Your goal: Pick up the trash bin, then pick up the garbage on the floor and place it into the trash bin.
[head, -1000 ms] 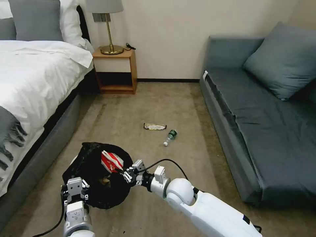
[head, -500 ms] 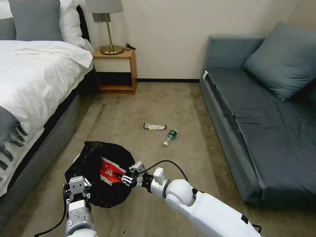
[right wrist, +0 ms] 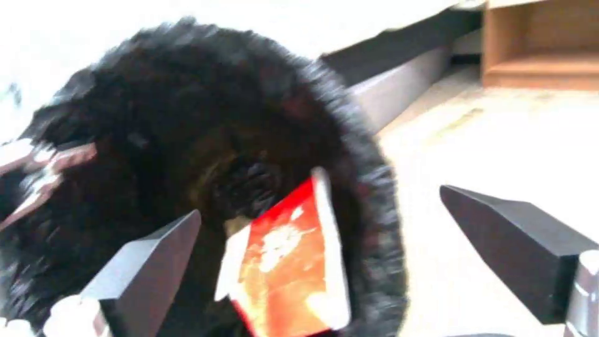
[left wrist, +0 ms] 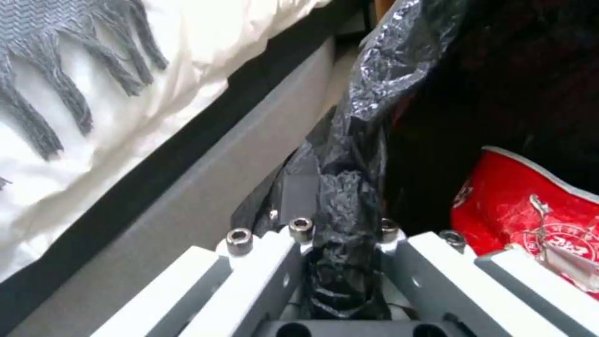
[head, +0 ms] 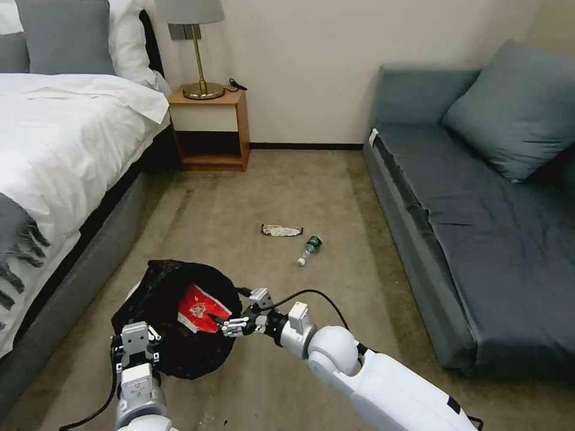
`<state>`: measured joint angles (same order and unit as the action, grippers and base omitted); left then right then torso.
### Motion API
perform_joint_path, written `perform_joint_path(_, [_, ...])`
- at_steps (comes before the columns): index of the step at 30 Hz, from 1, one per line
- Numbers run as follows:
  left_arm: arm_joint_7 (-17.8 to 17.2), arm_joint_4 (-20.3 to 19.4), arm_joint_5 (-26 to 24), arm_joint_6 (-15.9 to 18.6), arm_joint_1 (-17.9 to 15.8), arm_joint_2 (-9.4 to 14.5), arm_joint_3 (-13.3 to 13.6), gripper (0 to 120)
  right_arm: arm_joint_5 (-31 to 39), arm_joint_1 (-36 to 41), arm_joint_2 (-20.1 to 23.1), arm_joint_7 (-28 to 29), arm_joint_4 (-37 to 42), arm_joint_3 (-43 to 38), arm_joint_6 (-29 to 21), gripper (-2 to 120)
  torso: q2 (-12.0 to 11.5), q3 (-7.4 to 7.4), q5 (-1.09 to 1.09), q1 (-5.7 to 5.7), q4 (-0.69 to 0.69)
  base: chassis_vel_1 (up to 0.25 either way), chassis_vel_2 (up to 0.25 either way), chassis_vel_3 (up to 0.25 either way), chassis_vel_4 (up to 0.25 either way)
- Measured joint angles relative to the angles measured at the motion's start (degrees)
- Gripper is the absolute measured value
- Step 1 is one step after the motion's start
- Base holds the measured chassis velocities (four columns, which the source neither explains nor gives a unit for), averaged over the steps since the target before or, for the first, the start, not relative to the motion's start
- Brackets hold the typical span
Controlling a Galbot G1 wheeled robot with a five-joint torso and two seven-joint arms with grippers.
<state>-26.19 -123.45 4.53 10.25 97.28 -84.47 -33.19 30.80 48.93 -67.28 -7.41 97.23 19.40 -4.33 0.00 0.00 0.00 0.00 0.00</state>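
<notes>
— Red packet (head: 200, 309)? 
— Dropped into bin (head: 173, 359), freed from right gripper (head: 235, 326), fingers now spread. 
— Left gripper (head: 136, 346)? 
— Clenched on bin rim. Bottle (head: 309, 248), wrapper (head: 281, 230) left on floor.

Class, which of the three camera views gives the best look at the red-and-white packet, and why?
The head view: it shows the whole red-and-white packet lying in the trash bin, beside the open right gripper. The left wrist view shows one printed corner; the right wrist view shows it blurred.
</notes>
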Motion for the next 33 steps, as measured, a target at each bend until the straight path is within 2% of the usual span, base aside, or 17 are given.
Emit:
perform_joint_path(8, [-0.1,0.6,-0.3,-0.2,0.4,0.3,-0.7,1,0.7,1.1,-1.5,5.2,-1.6,-6.4,0.4,100,0.0,0.00,0.00,0.00,0.00,0.000,0.000,0.000,0.000])
perform_joint_path(9, [-0.1,0.7,-0.4,-0.4,0.4,0.4,-0.8,1,0.7,1.1,-1.8,7.5,-2.2,-7.7,-0.5,100,0.0,0.00,0.00,0.00,0.00,0.000,0.000,0.000,0.000])
perform_joint_path(19, [-0.9,1.2,-0.6,-1.2,-0.3,0.3,-0.9,1,0.5,2.5,-3.2,16.2,-5.6,-11.6,-5.4,100,0.0,0.00,0.00,0.00,0.00,0.000,0.000,0.000,0.000])
perform_joint_path(33, [-0.9,1.8,-0.5,-1.2,-0.1,0.5,-1.0,1,0.6,1.6,-4.7,17.9,-11.5,-13.5,-5.5,100,0.0,0.00,0.00,0.00,0.00,0.000,0.000,0.000,0.000])
